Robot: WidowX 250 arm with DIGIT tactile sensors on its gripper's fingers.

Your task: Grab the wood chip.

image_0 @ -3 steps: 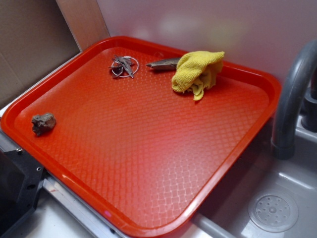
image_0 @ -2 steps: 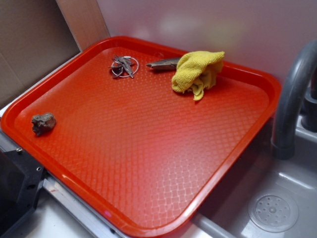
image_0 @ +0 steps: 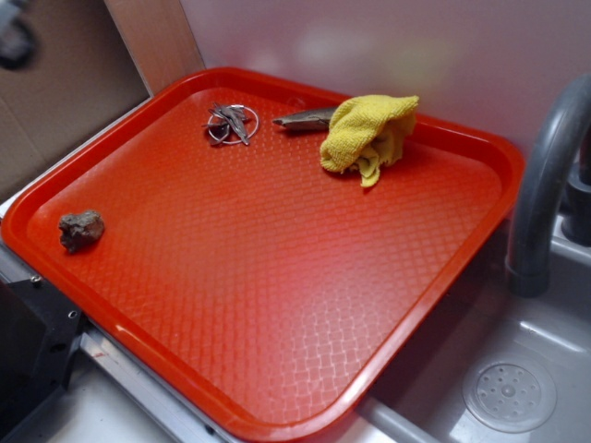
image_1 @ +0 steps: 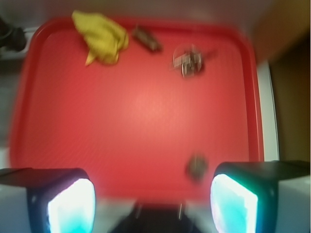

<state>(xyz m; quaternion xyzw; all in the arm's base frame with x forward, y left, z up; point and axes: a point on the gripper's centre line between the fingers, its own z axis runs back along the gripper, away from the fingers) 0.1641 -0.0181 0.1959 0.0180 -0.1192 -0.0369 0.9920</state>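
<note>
Gripper (image_1: pixel 153 206) spread wide, holding nothing, high over red tray (image_0: pixel 277 406). Wood chip (image_0: pixel 305 118) near far rim, touching yellow cloth (image_0: pixel 367 134), beside key ring (image_0: pixel 231 123). Rock (image_0: pixel 80 230) near left rim; tray's middle bare.

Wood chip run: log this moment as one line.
gripper: open, high above, empty | brown tapered wood chip: untouched, far edge of red plastic tray, end beside yellow cloth | stage: approach
</note>
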